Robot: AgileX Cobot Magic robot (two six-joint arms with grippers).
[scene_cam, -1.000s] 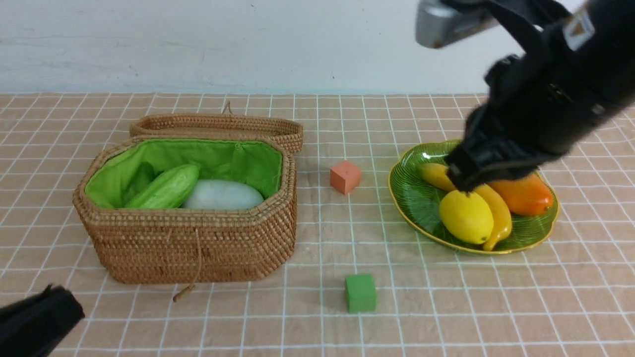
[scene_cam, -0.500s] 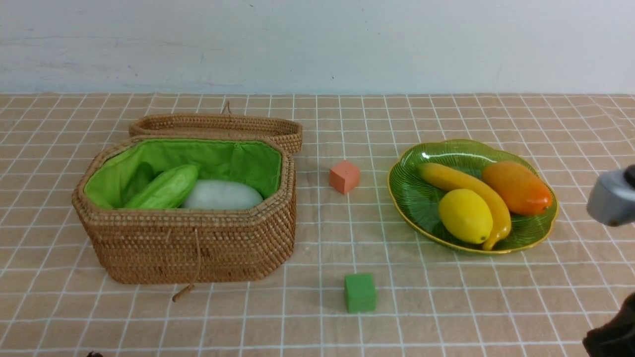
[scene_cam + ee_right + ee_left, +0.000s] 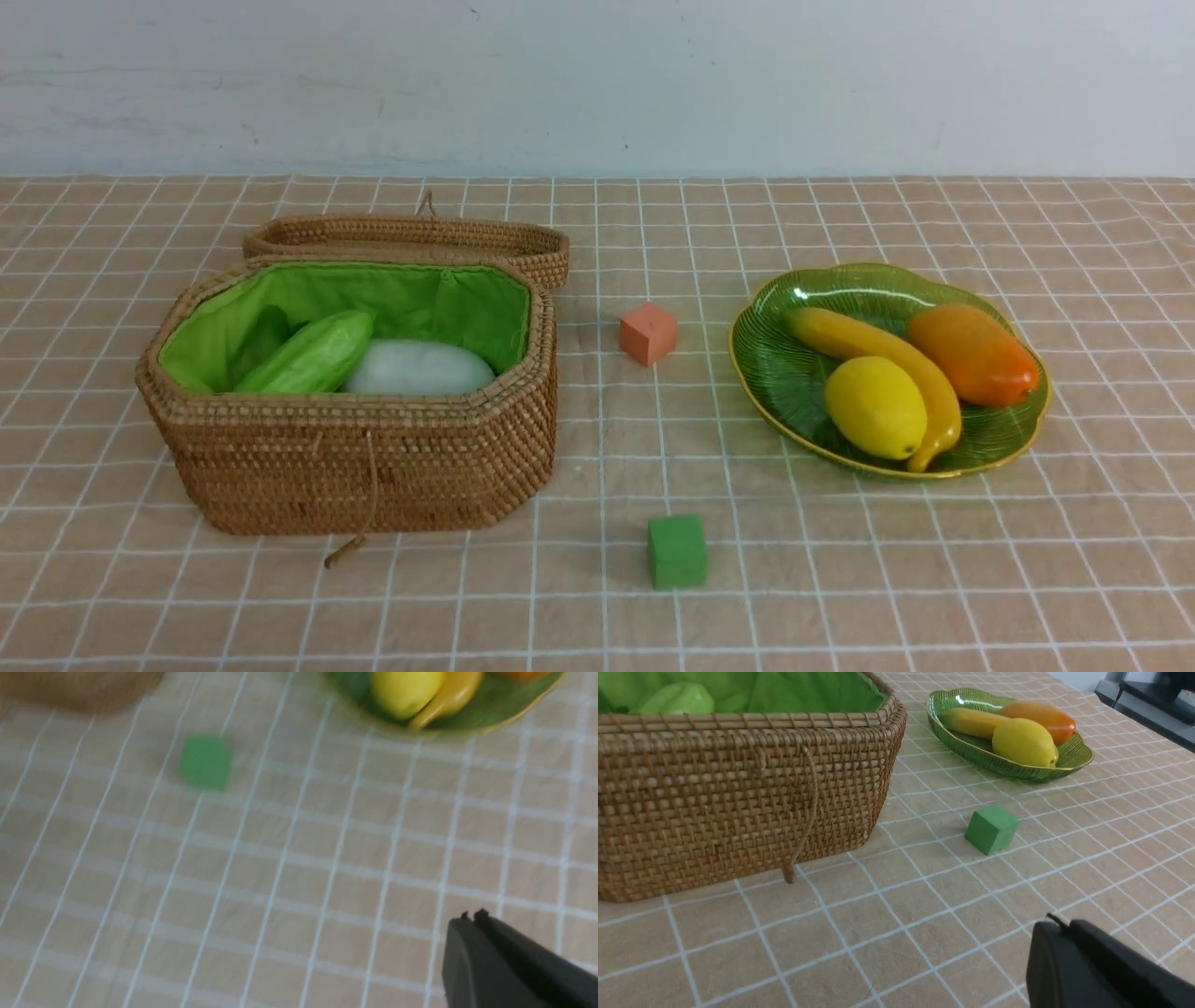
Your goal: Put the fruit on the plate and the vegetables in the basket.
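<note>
The basket (image 3: 355,448), octagonal woven tan wicker with green fabric lining, stands toward the tabletop's (image 3: 840,579) left edge, lid (image 3: 411,238) folded behind. Inside lie a ridged light green vegetable (image 3: 313,353), long axis diagonal, and a smooth white radish (image 3: 420,368), lengthwise left-right. A salmon cube (image 3: 649,332) and a green cube (image 3: 679,551) sit mid-tabletop. Toward the right edge, the ribbed translucent green plate (image 3: 794,373) carries a glossy banana (image 3: 887,359), axis diagonal; a round lemon (image 3: 875,407); and an oval orange fruit (image 3: 974,353). The left hand (image 3: 1057,931) and right hand (image 3: 472,917) have fingers pressed together, empty.
</note>
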